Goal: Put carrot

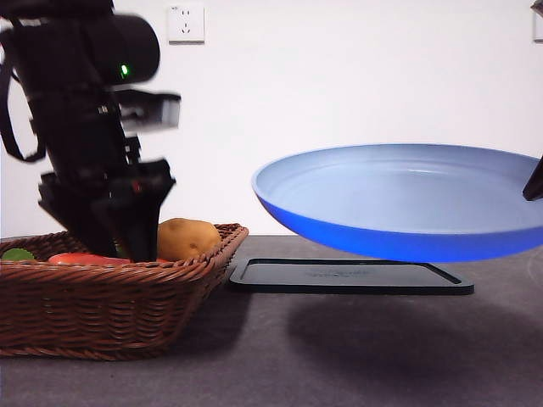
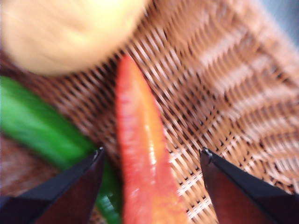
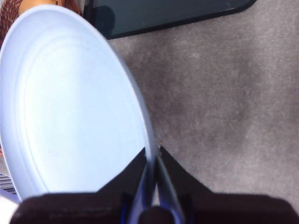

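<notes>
**Left gripper straddling the carrot in the basket**

We've got the left gripper (image 2: 152, 161) spread wide, empty, a jaw on each side of the carrot (image 2: 142, 154), which lies in the wicker basket (image 1: 110, 314) beside the potato (image 1: 187, 238). Right gripper (image 3: 153, 156) pinches the blue plate (image 1: 399, 199) rim, holding it above the table.
</notes>
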